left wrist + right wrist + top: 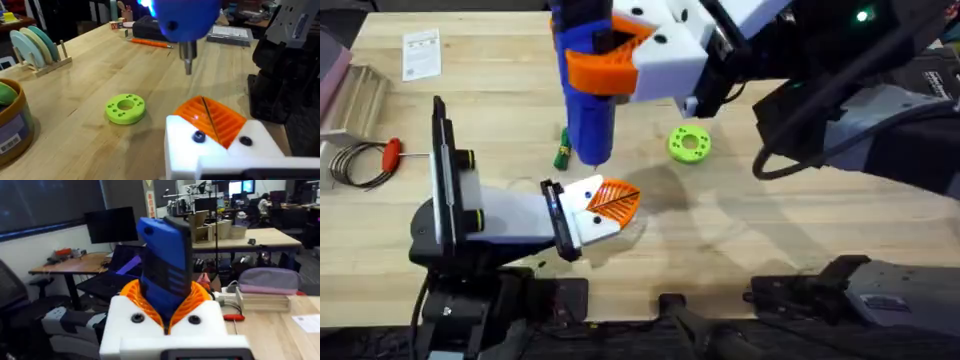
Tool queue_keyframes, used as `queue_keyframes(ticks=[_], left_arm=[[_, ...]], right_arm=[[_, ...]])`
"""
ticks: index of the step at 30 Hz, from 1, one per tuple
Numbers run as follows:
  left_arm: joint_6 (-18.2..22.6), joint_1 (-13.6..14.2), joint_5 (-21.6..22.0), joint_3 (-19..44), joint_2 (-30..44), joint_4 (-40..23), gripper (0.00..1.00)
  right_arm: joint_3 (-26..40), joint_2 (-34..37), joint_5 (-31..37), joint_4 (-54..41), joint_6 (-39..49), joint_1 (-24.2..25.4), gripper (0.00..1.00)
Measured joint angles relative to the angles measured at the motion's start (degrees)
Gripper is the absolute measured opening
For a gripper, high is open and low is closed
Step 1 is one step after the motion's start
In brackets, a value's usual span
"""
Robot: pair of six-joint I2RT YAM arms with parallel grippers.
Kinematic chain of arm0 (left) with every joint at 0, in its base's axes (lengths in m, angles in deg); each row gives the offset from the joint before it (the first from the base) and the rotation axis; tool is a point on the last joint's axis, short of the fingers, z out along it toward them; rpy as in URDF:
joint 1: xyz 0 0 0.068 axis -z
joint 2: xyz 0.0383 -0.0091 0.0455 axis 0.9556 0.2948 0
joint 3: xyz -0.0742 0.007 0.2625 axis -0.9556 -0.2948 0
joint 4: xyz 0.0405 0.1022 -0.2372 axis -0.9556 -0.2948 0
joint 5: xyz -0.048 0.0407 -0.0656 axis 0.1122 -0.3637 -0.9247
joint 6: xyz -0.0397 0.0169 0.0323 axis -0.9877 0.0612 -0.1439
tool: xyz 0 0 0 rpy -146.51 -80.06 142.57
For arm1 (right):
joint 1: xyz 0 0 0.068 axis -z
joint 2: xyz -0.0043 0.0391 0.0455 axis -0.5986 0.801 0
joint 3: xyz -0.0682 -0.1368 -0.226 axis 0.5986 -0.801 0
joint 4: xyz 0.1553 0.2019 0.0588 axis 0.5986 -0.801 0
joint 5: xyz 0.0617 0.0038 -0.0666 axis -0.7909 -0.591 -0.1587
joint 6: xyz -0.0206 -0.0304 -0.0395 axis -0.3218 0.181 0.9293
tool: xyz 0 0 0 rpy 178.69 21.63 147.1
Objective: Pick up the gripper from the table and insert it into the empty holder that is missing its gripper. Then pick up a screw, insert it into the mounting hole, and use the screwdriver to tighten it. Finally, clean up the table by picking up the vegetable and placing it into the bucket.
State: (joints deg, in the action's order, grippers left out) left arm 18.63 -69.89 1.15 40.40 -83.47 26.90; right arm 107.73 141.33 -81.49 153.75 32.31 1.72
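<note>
Above the middle of the table I see the right gripper [620,62] with its orange ribbed pads [196,296] pressed on both sides of the screwdriver [588,95], which hangs upright with its short metal tip [188,55] pointing down, apart from the wood. Just near of it, the left gripper [610,205] lies low over the table, white with orange pads; I cannot tell if its fingers are spread or together. Beside the screwdriver on its left lies the vegetable [561,148], small and dark green, on the bare wood. On the right of the screwdriver sits a green round disc [689,143] with holes. At the edge of the left wrist view stands the bucket [14,125], orange-brown, with a purple label carrying a barcode; its words are too small for me to read. At the far left of the table lies a white printed sheet [421,53], also unreadable, and a red-handled screwdriver [391,153] lies at the left side.
</note>
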Motion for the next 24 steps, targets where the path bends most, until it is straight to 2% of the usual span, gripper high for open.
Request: queue_keyframes(ticks=[4, 11, 24], left_arm=[[0.00, 0.00, 0.00, 0.00, 0.00, 0.00, 0.010], [0.00, 0.00, 0.00, 0.00, 0.00, 0.00, 0.010], [0.02, 0.00, 0.00, 0.00, 0.00, 0.00, 0.010]], right_arm=[[0.00, 0.01, -2.42, 3.46, 1.15, -0.62, 0.023], [0.00, 0.02, -5.25, 3.95, 2.86, -1.98, 0.023], [0.00, 0.02, -5.75, 1.32, 7.84, -4.40, 0.023]])
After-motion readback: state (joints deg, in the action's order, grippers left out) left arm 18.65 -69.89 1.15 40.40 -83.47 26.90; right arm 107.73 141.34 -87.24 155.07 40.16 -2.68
